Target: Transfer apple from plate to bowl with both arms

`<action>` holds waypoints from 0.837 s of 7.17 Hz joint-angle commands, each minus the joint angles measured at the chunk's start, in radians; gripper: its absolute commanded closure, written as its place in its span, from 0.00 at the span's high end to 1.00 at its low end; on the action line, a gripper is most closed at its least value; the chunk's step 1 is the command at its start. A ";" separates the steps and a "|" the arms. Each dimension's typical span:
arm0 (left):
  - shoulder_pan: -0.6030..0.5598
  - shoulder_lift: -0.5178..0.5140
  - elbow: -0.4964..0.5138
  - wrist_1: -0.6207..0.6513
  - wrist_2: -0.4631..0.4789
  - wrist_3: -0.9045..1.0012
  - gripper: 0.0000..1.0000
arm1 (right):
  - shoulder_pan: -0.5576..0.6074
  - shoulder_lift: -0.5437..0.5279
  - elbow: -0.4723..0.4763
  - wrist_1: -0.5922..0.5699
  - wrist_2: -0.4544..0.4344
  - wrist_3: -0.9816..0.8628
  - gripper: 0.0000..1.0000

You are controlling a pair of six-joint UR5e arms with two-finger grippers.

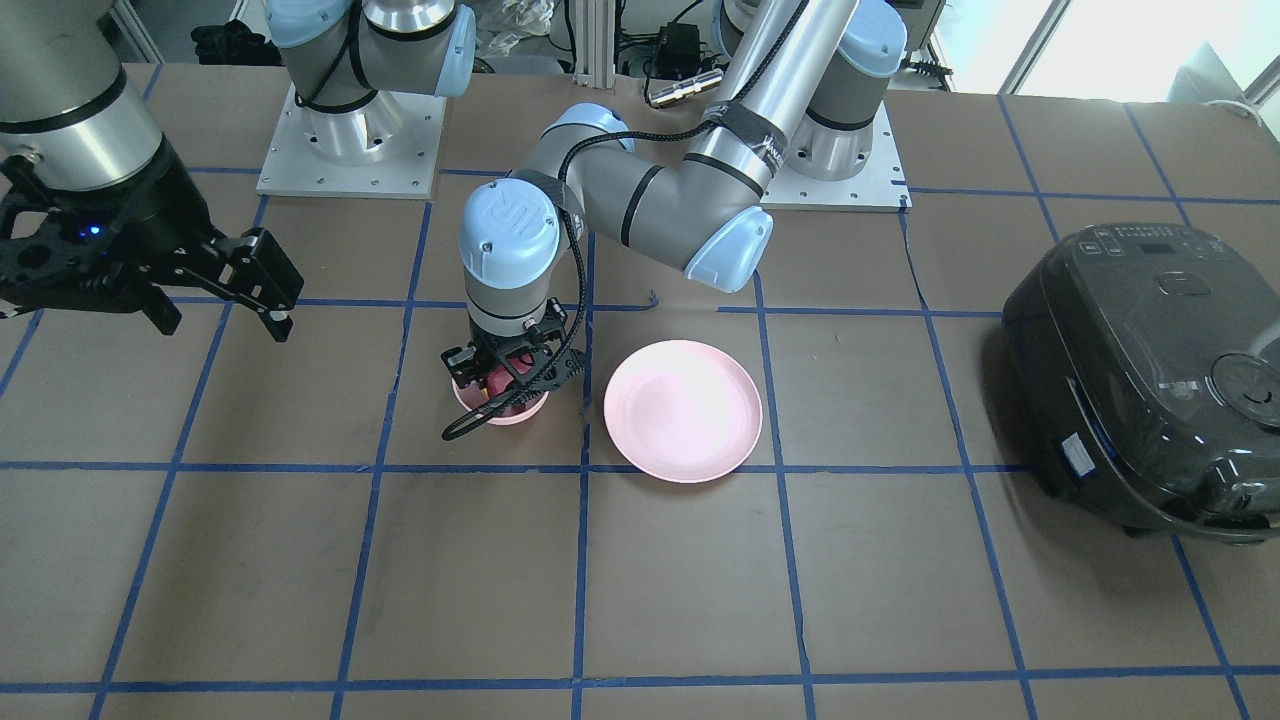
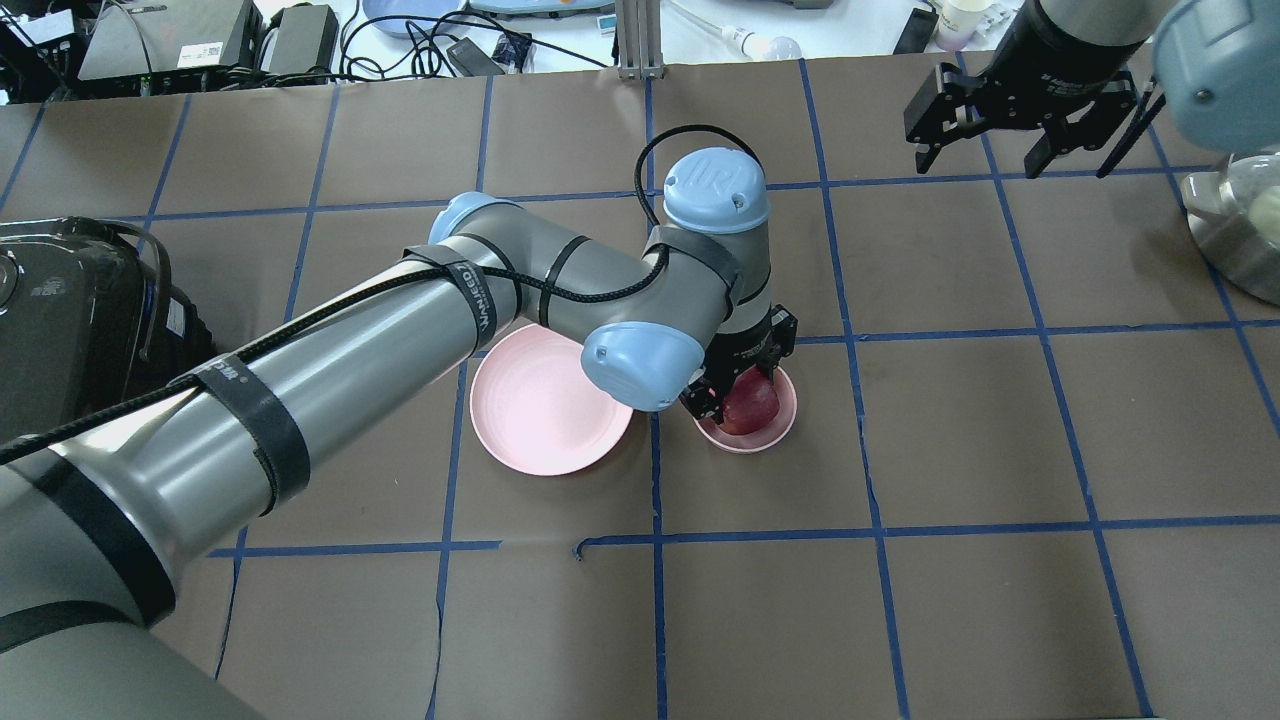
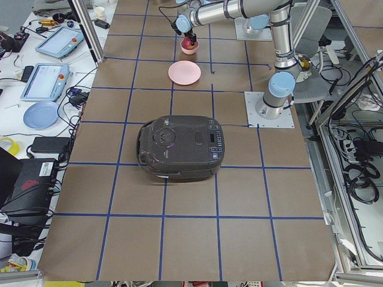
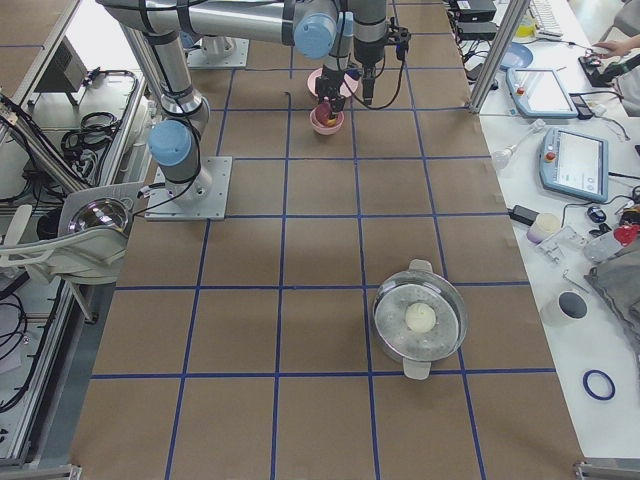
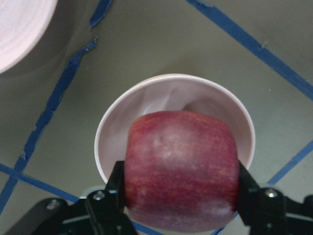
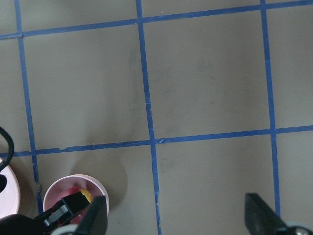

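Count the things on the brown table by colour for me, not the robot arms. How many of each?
Pink: 2, the plate and the bowl
Red: 1, the apple
Black: 1, the rice cooker
Silver: 1, the pot
White: 1, the ball in the pot
Total: 6

black rice cooker (image 1: pixel 1150 380), steel pot (image 4: pixel 447 337) holding white ball (image 4: pixel 420 318)
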 commanded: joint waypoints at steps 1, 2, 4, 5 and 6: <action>0.000 -0.010 -0.006 0.012 0.002 0.007 0.99 | 0.039 -0.002 0.000 -0.001 -0.006 0.002 1.00; 0.000 -0.008 -0.005 0.017 0.001 0.008 1.00 | 0.039 -0.002 0.001 0.002 -0.006 0.002 1.00; 0.007 0.025 0.003 0.021 0.010 0.116 1.00 | 0.039 -0.002 0.004 0.011 -0.026 0.000 1.00; 0.019 0.052 0.007 0.023 0.034 0.183 1.00 | 0.039 0.000 0.007 0.017 -0.078 -0.001 1.00; 0.039 0.099 0.018 0.008 0.095 0.283 1.00 | 0.039 0.000 0.023 0.017 -0.100 0.000 1.00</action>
